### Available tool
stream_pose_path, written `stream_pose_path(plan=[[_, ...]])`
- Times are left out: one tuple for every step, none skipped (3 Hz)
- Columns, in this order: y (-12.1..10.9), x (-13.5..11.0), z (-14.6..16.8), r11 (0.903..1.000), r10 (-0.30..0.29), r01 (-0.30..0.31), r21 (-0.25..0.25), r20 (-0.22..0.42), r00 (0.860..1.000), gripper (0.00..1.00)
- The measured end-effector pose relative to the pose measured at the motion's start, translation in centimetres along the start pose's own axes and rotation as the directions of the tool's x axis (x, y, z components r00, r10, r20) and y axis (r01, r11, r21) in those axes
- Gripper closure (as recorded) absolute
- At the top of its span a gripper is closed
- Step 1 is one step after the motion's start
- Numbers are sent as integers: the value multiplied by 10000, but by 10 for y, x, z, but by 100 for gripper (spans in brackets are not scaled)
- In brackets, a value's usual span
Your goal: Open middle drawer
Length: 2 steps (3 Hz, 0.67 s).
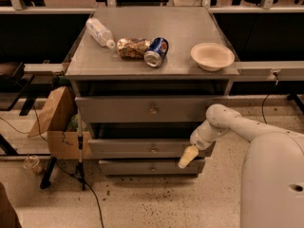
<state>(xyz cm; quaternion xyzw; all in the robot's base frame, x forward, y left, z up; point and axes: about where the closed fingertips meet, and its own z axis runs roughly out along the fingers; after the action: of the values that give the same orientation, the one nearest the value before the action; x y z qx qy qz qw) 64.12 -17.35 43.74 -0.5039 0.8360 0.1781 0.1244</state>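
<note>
The middle drawer is a long flat grey front with a small round metal knob, between a wider top drawer and a narrower bottom drawer. It stands slightly forward of the bottom one. My gripper has cream-coloured fingers and hangs in front of the right end of the middle and bottom drawers, well right of the knob. My white arm reaches in from the right.
On the cabinet top lie a plastic bottle, a snack bag, a blue can and a beige bowl. A cardboard box, cables and a stand leg sit left of the cabinet.
</note>
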Motion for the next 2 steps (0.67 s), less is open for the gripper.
stream_pose_path(plan=[[3,2,0,10000,-15,14,-72,-98,10000,15],[1,2,-4,10000,7,-8,-36,-133,9999,40]])
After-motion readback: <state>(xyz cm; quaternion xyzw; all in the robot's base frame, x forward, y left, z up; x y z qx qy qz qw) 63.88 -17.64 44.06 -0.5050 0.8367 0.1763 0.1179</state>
